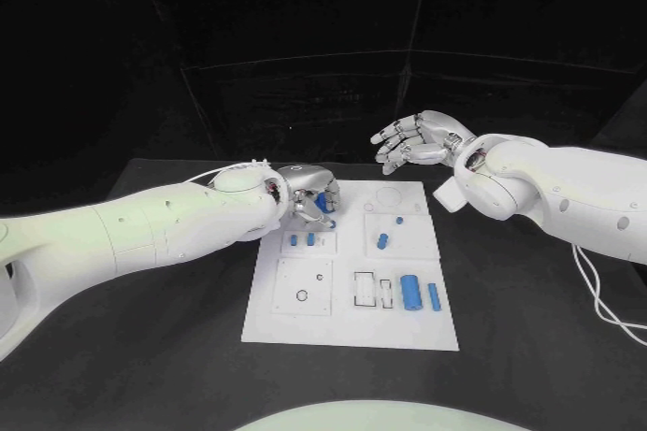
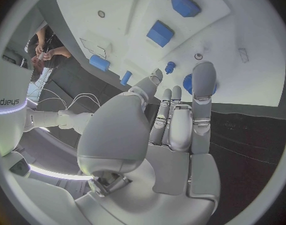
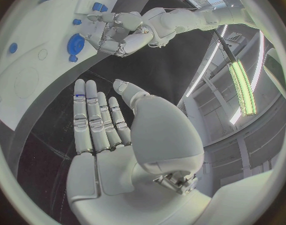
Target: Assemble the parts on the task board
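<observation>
The white task board (image 1: 351, 305) lies in the middle of the table. My left hand (image 1: 308, 193) hangs over its far left corner, fingers pointing down at a round blue part (image 1: 325, 208). In the left wrist view the fingers (image 2: 203, 85) are stretched out, one fingertip lying over that round part (image 2: 187, 83); no grip shows. The right wrist view shows the left hand (image 3: 115, 30) beside the same part (image 3: 75, 44). My right hand (image 1: 421, 139) is raised above the board's far edge, open and holding nothing (image 3: 102, 130).
Two small blue blocks (image 1: 302, 238) sit just nearer than the left hand. Two blue pegs (image 1: 390, 232) stand at mid right, and a blue cylinder (image 1: 409, 293) and bar (image 1: 434, 296) lie at near right. A cable (image 1: 600, 300) trails at the right.
</observation>
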You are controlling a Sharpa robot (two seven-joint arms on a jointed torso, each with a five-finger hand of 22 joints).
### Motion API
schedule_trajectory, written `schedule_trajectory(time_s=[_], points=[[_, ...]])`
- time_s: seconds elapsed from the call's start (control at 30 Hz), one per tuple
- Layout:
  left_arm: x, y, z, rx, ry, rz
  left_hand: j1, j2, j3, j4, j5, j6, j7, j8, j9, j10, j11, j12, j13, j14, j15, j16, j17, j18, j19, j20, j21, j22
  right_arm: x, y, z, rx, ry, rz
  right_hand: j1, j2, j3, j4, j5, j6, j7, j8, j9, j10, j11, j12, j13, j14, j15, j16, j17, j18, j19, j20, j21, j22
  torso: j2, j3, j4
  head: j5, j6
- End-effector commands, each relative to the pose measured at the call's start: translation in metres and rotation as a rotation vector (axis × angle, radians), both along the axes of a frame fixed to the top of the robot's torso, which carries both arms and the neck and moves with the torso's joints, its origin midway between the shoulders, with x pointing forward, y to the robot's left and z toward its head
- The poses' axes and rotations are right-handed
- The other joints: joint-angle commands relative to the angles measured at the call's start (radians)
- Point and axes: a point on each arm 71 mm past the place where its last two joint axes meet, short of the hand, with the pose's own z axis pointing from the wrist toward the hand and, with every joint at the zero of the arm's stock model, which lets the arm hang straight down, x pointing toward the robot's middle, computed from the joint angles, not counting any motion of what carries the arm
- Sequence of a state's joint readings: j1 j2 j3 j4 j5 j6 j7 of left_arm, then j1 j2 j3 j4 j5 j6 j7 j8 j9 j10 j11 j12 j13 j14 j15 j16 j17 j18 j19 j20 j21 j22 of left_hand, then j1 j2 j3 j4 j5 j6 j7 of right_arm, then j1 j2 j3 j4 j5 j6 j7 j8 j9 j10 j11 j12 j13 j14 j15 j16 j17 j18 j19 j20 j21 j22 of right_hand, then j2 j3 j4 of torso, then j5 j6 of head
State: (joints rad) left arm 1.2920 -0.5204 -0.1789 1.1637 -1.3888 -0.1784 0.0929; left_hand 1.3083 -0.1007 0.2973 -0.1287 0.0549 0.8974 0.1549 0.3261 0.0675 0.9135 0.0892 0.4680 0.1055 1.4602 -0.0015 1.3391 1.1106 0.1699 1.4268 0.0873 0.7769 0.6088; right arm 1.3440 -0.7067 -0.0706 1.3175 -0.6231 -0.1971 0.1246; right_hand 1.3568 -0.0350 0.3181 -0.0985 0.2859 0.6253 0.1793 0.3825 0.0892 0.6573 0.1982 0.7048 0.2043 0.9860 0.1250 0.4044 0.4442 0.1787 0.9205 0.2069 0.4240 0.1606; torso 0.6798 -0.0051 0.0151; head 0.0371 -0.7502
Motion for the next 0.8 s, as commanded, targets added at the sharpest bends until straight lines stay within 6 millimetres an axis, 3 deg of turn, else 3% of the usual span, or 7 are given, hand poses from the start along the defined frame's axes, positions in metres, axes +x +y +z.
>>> schedule_trajectory(time_s=[0.03, 0.33, 0.63, 0.8], points=[[0.002, -0.002, -0.002, 0.053, -0.010, -0.005, 0.002, 0.012, 0.003, -0.006, -0.002, 0.010, -0.001, -0.010, -0.001, 0.009, 0.001, -0.010, -0.006, 0.024, -0.003, 0.004, 0.002, -0.006, 0.010, 0.000, 0.012, 0.013, 0.001, 0.000, 0.003, 0.009, -0.021, -0.001, 0.002, 0.005, 0.001, -0.007, 0.004, 0.003, 0.088, 0.003, 0.001, -0.002, -0.002, 0.006, -0.002, -0.003, -0.003, 0.003, -0.001, -0.007, 0.004, 0.001, -0.005, -0.001, 0.000, 0.0008, 0.0000, 0.001, -0.001], [0.005, -0.006, -0.008, 0.095, 0.026, -0.002, 0.013, 0.033, 0.026, -0.014, -0.002, 0.031, -0.005, -0.025, -0.001, 0.031, -0.002, -0.027, -0.027, 0.027, -0.006, 0.007, 0.001, -0.009, 0.020, -0.002, 0.030, 0.034, 0.001, 0.001, 0.003, 0.011, -0.022, 0.001, 0.002, 0.005, 0.001, -0.007, 0.004, 0.003, 0.088, 0.003, 0.001, -0.002, -0.002, 0.006, -0.002, -0.003, -0.003, 0.003, -0.001, -0.007, 0.004, 0.001, -0.005, -0.001, 0.000, 0.0010, 0.0016, -0.002, -0.003], [0.005, -0.011, -0.013, 0.122, 0.061, -0.011, 0.007, 0.032, 0.031, -0.016, -0.002, 0.041, -0.007, -0.033, -0.001, 0.044, -0.004, -0.035, -0.035, 0.027, -0.007, 0.006, -0.008, -0.013, 0.025, -0.004, 0.045, 0.053, 0.000, 0.002, 0.003, 0.011, -0.022, 0.003, 0.002, 0.005, 0.001, -0.007, 0.004, 0.003, 0.088, 0.003, 0.001, -0.002, -0.002, 0.006, -0.002, -0.003, -0.003, 0.003, -0.001, -0.007, 0.004, 0.001, -0.005, -0.001, -0.001, 0.0007, 0.0001, -0.002, -0.006], [0.005, -0.011, -0.014, 0.127, 0.068, -0.010, 0.006, 0.032, 0.032, -0.016, -0.002, 0.044, -0.008, -0.034, -0.001, 0.047, -0.005, -0.037, -0.037, 0.026, -0.007, 0.004, -0.011, -0.014, 0.026, -0.004, 0.051, 0.060, 0.000, 0.002, 0.003, 0.011, -0.022, 0.003, 0.002, 0.005, 0.001, -0.007, 0.004, 0.003, 0.088, 0.003, 0.001, -0.002, -0.002, 0.006, -0.002, -0.003, -0.003, 0.003, -0.001, -0.007, 0.004, 0.001, -0.005, -0.001, -0.001, 0.0014, 0.0023, -0.003, -0.007]])
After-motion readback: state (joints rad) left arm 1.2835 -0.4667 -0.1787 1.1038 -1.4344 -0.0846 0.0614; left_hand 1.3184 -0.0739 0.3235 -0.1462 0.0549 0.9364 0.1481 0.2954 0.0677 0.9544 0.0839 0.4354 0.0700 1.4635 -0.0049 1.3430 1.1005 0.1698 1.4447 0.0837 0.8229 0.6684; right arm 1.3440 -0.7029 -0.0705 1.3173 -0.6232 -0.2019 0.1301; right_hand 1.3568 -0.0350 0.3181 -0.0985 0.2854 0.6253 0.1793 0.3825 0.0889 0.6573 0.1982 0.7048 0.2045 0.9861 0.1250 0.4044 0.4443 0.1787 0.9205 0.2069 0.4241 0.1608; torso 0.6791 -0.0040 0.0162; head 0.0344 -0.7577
